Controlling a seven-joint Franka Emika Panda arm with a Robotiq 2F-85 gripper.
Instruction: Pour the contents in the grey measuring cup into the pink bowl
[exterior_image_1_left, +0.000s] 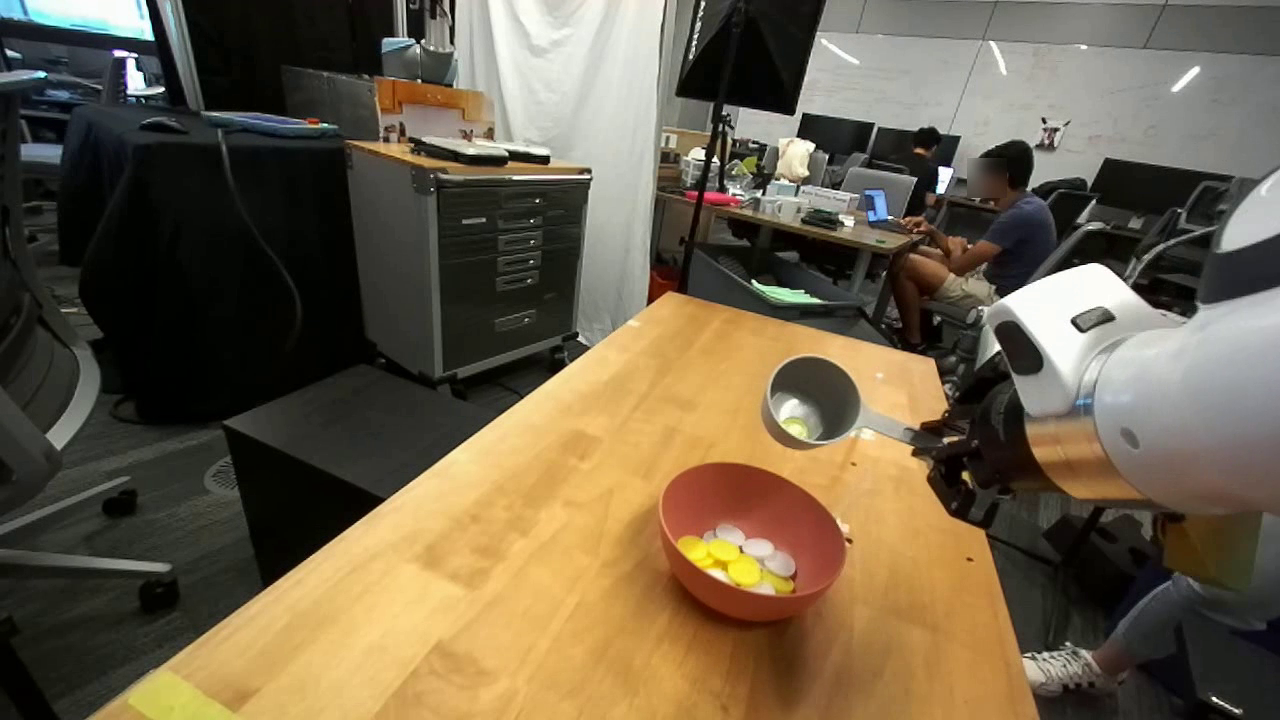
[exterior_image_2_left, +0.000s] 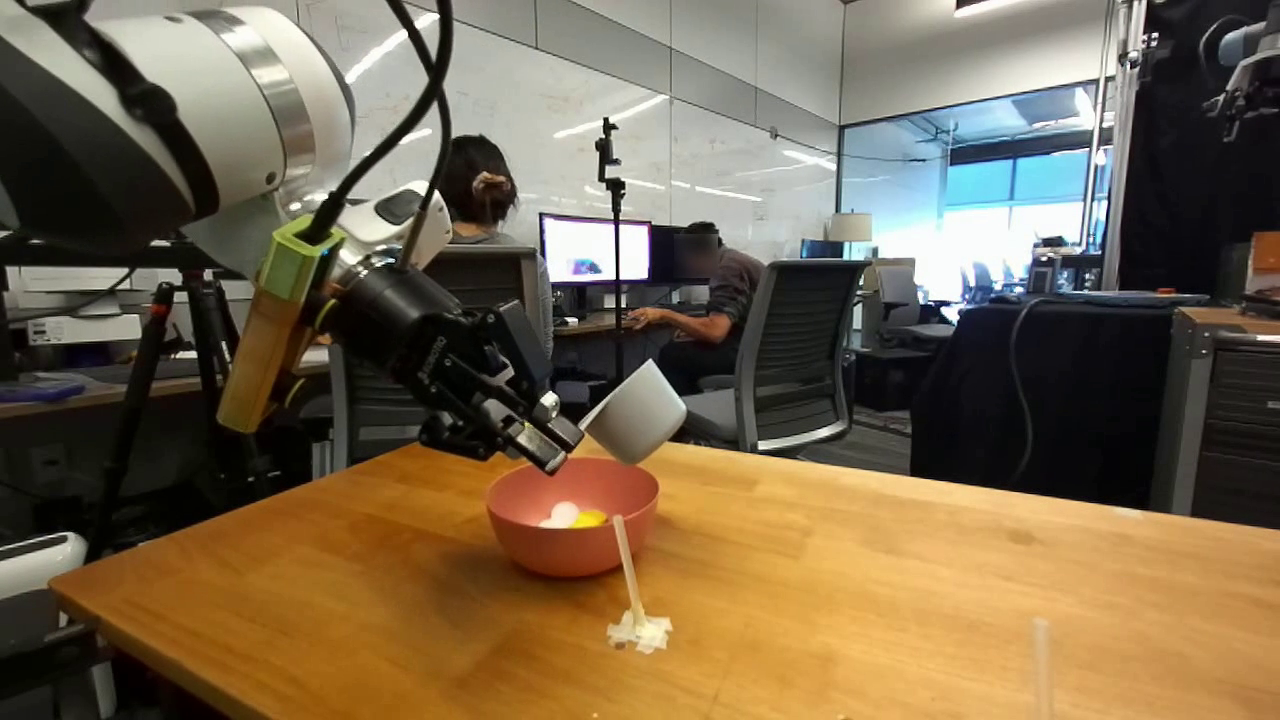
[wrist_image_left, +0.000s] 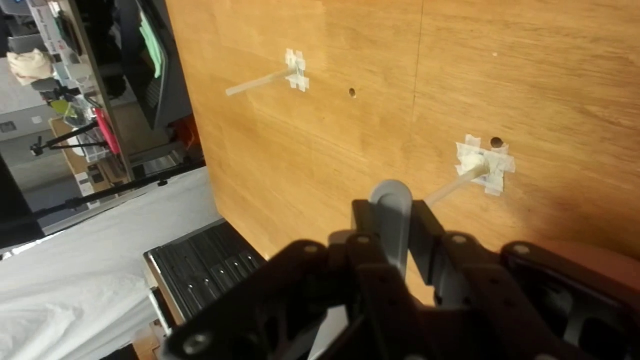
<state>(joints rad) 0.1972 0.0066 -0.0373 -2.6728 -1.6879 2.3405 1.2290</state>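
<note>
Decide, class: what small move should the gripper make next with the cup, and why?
I would probably tip the grey measuring cup a little further toward the pink bowl. The gripper holds the cup's handle, and at least one yellowish piece shows inside the tilted cup, while yellow discs and white discs lie in the bowl.

Table (exterior_image_1_left: 560, 520): shared by all views, seen slantwise from above in both exterior views
Robot arm (exterior_image_2_left: 205, 125): flanked by both exterior views from opposite sides
Gripper (wrist_image_left: 393, 217): near in the wrist view, scene turned sideways
</note>
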